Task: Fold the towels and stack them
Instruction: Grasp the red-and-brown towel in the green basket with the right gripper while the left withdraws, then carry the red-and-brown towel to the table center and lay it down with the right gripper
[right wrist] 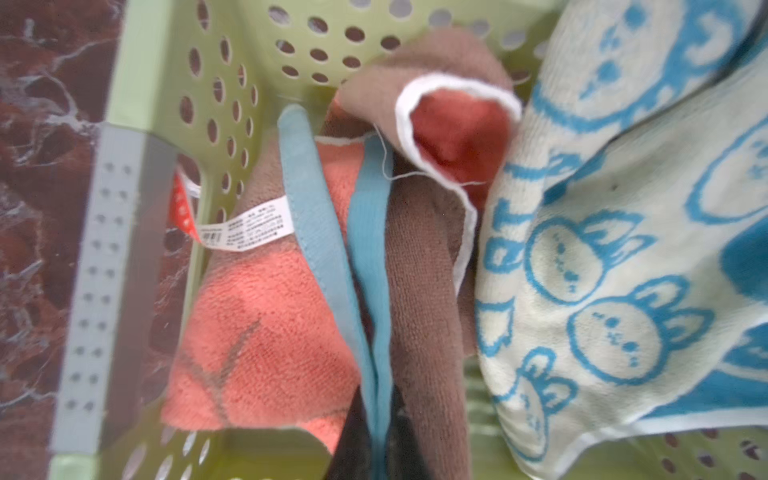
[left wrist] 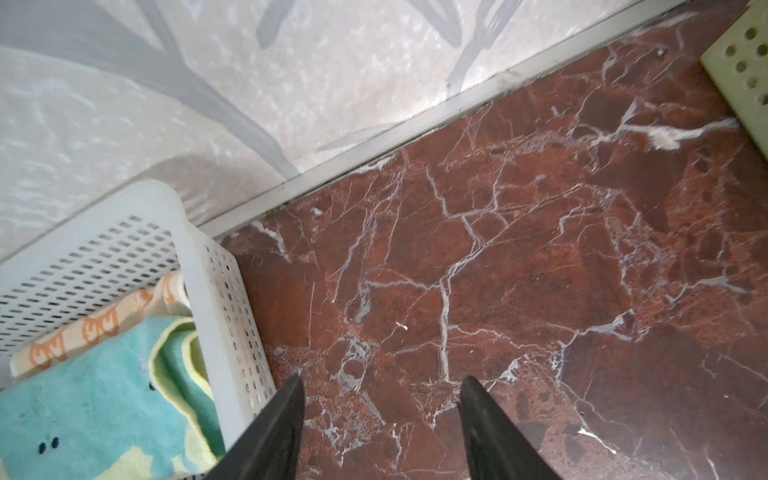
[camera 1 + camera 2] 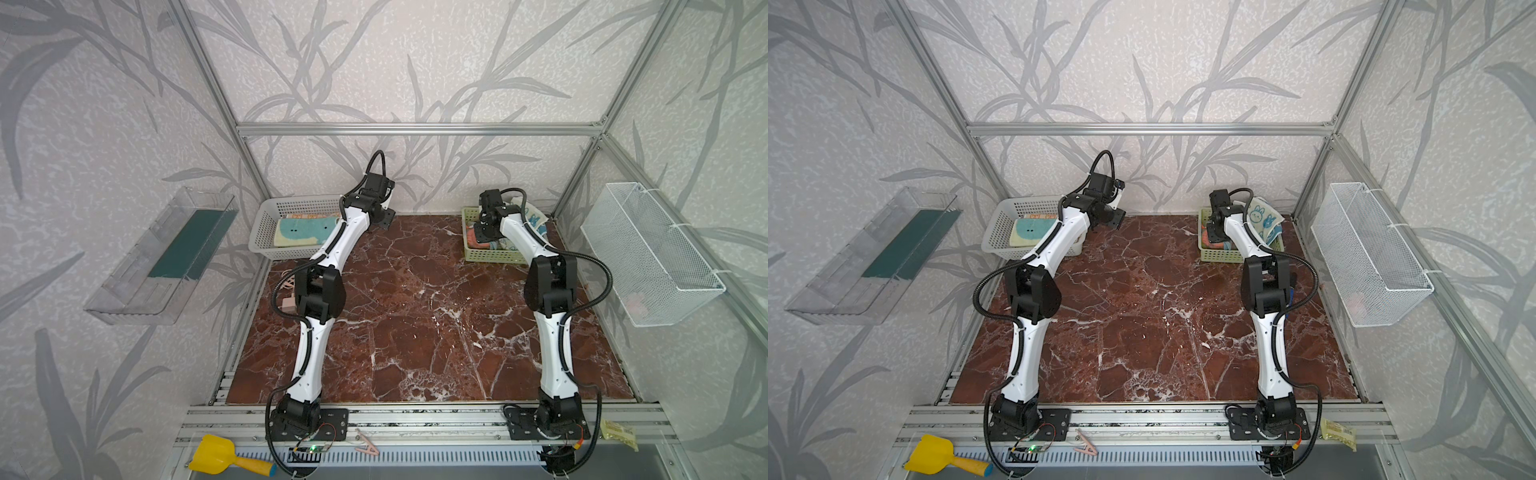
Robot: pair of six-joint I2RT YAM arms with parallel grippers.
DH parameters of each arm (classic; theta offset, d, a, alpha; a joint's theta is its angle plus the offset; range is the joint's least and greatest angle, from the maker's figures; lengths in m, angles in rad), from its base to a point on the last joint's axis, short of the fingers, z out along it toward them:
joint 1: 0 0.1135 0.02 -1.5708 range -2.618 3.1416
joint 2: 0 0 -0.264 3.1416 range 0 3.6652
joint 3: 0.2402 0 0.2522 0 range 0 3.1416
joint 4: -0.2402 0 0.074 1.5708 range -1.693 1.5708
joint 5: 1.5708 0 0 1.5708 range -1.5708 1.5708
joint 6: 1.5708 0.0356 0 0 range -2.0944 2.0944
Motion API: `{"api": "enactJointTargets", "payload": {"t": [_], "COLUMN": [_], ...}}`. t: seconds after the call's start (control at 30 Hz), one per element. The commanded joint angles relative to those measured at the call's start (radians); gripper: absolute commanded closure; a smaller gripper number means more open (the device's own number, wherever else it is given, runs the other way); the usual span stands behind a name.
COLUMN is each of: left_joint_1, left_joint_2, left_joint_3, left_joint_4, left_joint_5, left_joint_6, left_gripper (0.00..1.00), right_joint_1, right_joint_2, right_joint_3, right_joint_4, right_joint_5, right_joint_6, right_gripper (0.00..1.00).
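Marble tabletop [image 3: 415, 311]; right gripper [image 1: 376, 432] clamps blue-hemmed, crumpled orange towel [image 1: 257, 332]; left gripper [image 2: 382, 386] parted.

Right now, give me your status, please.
Left gripper open, empty. Right gripper shut on orange towel in green basket. White-and-blue towel beside it.

Red-brown marble worktop [image 3: 415, 316], white veins. White basket [image 3: 262, 237] sits in far left corner, green basket [image 3: 490, 257] in far right corner (both close to the back edge, well apart). Both upright, perforated walls.
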Motion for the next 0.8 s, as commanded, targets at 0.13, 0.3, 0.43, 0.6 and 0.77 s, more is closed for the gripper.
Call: {"api": "enactJointTargets", "payload": {"t": [0.13,0.3,0.43,0.6,0.77], "left_joint_1": [0.006,0.006,0.007,0.012,0.019], "left_joint_2": [-0.166,-0.276,-0.396,-0.554,-0.699], "left_joint_3": [-0.116,-0.231,-0.364,-0.529,-0.78], "left_joint_4": [0.042,0.087,0.142,0.186,0.292], "left_joint_5": [-0.013,0.009,0.029,0.027,0.065], "left_joint_6": [-0.037,-0.084,-0.119,-0.18,-0.279], "left_gripper": [0.4,0.4,0.41,0.4,0.4], "right_joint_1": [0.039,0.119,0.206,0.344,0.428], "right_joint_2": [-0.246,-0.514,-0.703,-0.84,-0.938], "right_joint_3": [-0.047,-0.203,-0.267,-0.355,-0.691], "right_joint_4": [-0.004,0.127,0.147,0.098,0.204], "right_joint_5": [0.04,0.047,0.046,0.038,-0.235], "right_joint_6": [-0.062,-0.127,-0.168,-0.18,-0.031], "right_gripper": [1.0,1.0,1.0,1.0,0.74]}}
